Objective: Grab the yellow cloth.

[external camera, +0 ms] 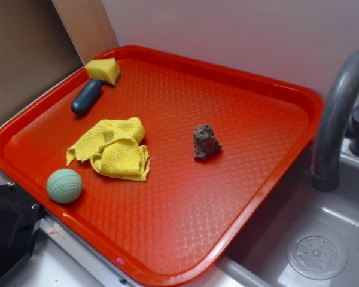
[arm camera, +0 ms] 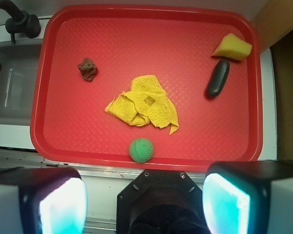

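Nearest the wrist camera, the tool [arm camera: 145, 202] shows its two finger pads [arm camera: 63, 207] spread wide apart at the bottom of the view, with nothing between them. It sits high above and short of the red tray [arm camera: 39, 97], outside the tray's near rim.

Just inside that rim lies the green ball [arm camera: 141, 149]. It sits close to the yellow cloth [arm camera: 143, 101], near the cloth's frayed lower corner but apart from it. Risk: a low approach along this line may strike the ball, which would likely roll and could drag or shift the cloth edge.

Beyond the ball, the yellow cloth lies crumpled near the tray centre, with raised folds in the middle and thin flat corners. Risk: closing on a flat corner may pinch only a few threads, or none, against the textured tray floor. A raised fold looks like the safer target.

Further out, the brown lump [arm camera: 87, 68] sits well apart to one side, and the yellow sponge [arm camera: 233, 48] and a separate dark, rounded object to the other. Risk: the sponge shares the cloth's colour and could be mistaken for it.

Farthest, the sink faucet [arm camera: 17, 20] stands outside the tray, clear of the likely work area.
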### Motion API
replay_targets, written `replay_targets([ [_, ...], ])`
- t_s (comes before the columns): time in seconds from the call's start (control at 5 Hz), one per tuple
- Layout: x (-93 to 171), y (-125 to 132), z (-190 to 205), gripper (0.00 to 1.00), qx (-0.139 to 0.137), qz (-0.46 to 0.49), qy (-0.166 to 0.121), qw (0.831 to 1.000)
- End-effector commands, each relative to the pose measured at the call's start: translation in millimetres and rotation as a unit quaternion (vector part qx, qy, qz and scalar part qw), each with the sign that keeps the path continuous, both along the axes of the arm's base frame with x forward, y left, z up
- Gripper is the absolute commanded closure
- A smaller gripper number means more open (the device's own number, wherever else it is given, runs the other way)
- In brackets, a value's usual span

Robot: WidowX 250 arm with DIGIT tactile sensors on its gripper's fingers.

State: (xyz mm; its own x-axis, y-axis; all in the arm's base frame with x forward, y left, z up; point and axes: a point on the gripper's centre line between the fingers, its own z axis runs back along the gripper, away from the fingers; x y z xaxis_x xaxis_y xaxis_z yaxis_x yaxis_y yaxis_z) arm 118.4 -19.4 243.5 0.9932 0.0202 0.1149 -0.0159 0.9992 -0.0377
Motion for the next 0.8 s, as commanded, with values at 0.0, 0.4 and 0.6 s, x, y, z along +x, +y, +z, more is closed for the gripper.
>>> replay_targets([
  [0.0,0.0,0.0,0.0,0.0,0.0,0.0,0.0,1.0],
  [0.4,71.1,5.9,-88.4,0.0,0.021,-0.097,-0.012,0.995],
  [0.6,85.6,6.3,-138.7,0.0,0.009,-0.135,-0.008,0.991],
])
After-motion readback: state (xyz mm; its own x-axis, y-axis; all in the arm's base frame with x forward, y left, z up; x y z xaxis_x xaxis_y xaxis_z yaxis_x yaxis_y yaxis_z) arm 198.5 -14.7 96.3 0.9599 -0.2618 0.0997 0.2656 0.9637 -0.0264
